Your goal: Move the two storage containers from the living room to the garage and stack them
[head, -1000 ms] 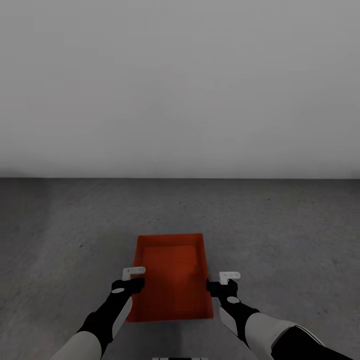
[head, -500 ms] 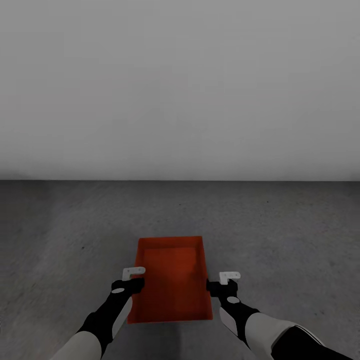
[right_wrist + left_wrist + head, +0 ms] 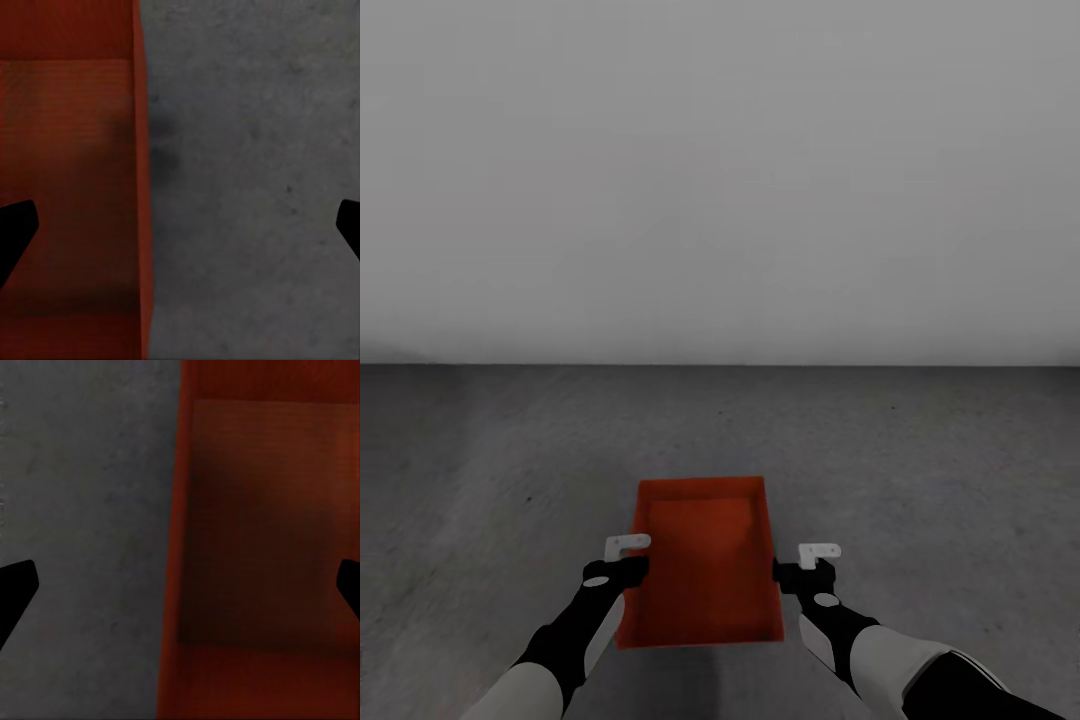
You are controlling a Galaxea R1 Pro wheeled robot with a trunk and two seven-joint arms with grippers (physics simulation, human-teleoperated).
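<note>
One storage container (image 3: 705,560) sits on the dark grey floor (image 3: 920,460) of the garage, its long sides running away from the robot toward the plain white wall (image 3: 720,170). The left gripper (image 3: 622,557) hangs over its left long wall and the right gripper (image 3: 812,562) over its right. Both have their fingers spread wide. Each wrist camera shows one dark fingertip over the tray's inside and the other over bare concrete, so each gripper straddles a wall and grips nothing.

If the step in hand is letting go of a tray just set down, the arms should rise straight up, so no finger catches the thin rim and drags the tray askew. If it is a pickup instead, both grippers should come down evenly onto their walls and close together, since a one-sided pinch would likely twist so shallow a tray. I cannot tell from here which it is, nor whether the fingertips are level with the rim or above it.

The tray is orange-red, rectangular and open-topped, with low thin walls. Its flat bottom looks empty and is shaded dark where the arms pass over it. In the left wrist view the wall (image 3: 174,540) is a narrow bright strip between concrete and tray floor. The right wrist view shows the opposite wall (image 3: 141,187) the same way, with a soft shadow on the concrete beside it.
</note>
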